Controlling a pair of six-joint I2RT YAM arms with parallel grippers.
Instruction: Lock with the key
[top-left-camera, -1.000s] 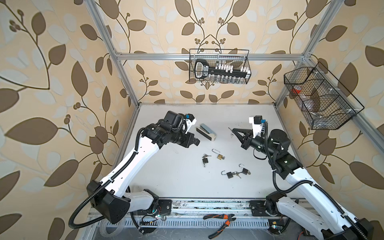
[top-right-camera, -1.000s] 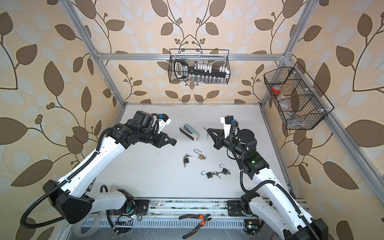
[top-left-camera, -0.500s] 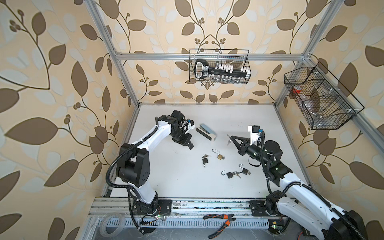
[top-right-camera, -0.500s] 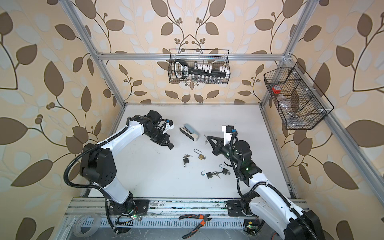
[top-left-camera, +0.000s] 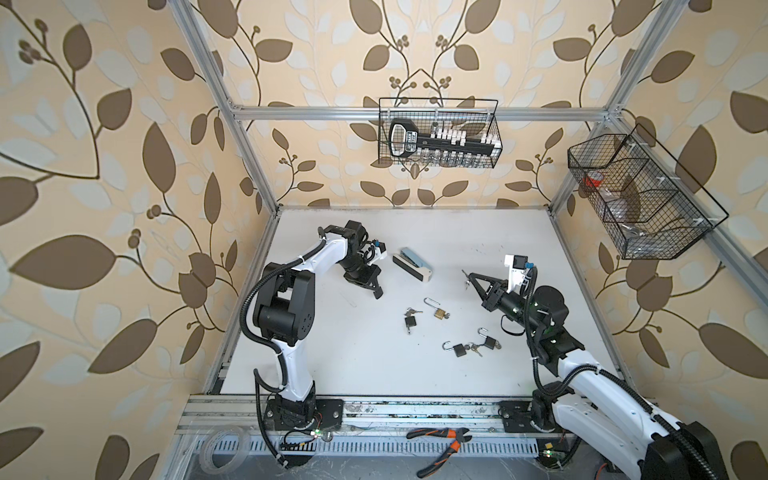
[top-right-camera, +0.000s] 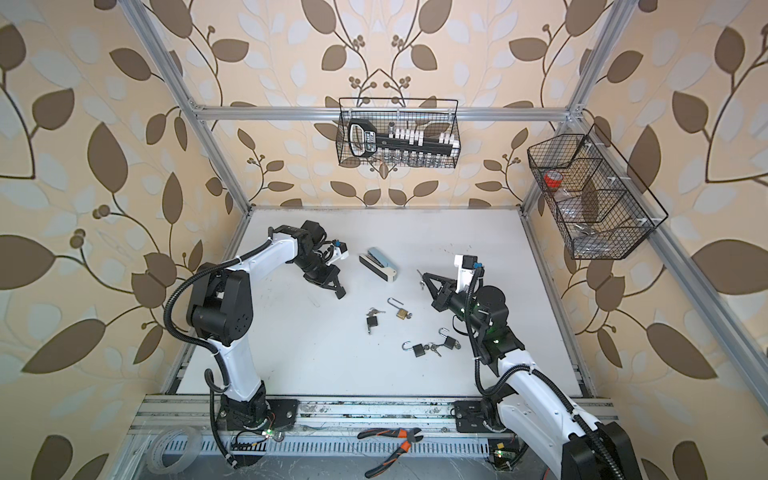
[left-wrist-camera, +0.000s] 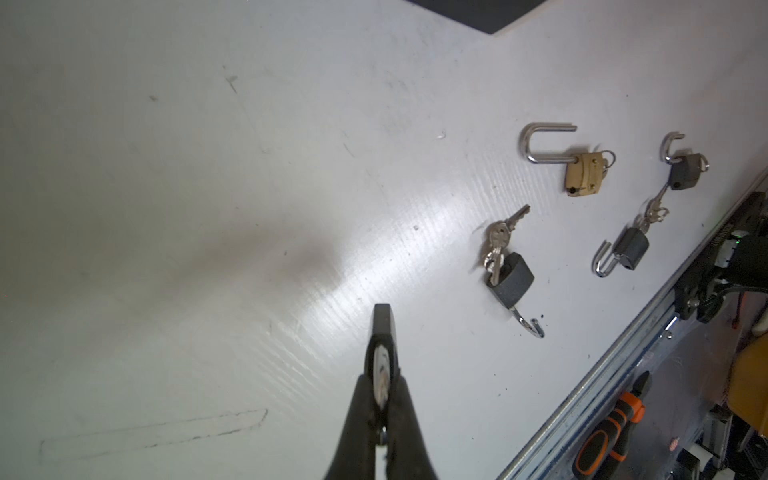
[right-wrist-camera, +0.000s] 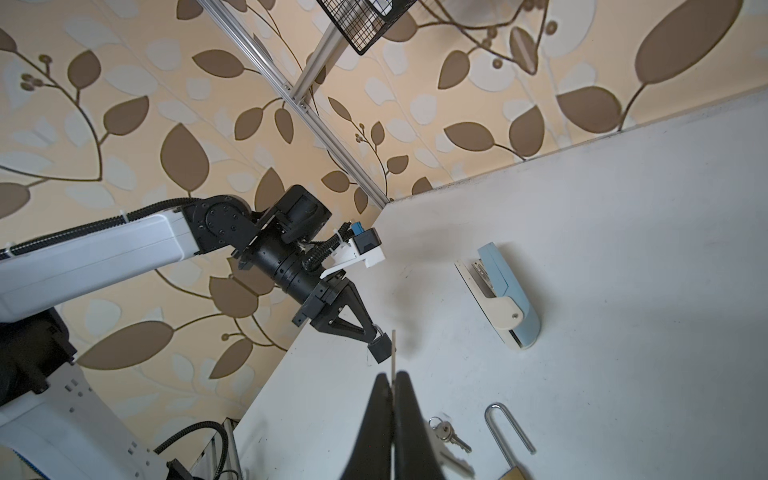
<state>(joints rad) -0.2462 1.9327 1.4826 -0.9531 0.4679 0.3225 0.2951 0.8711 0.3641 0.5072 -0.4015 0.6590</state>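
Padlock (right-wrist-camera: 381, 348) is pinched in the left gripper (right-wrist-camera: 372, 329), key (right-wrist-camera: 392, 353) pinched in the right gripper (right-wrist-camera: 392, 377), both over the table (top-left-camera: 332, 353), well apart. Inserting and turning aren't done yet, I reckon.

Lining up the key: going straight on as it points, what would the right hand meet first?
Most likely the black padlock held in the left hand, just beyond the key; depth unclear.

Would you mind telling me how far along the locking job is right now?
Done: nothing visibly; the brass padlock on the table lies open. In hand: left claw grips a black padlock, right claw a key, apart. Left: key into that padlock, then lock.
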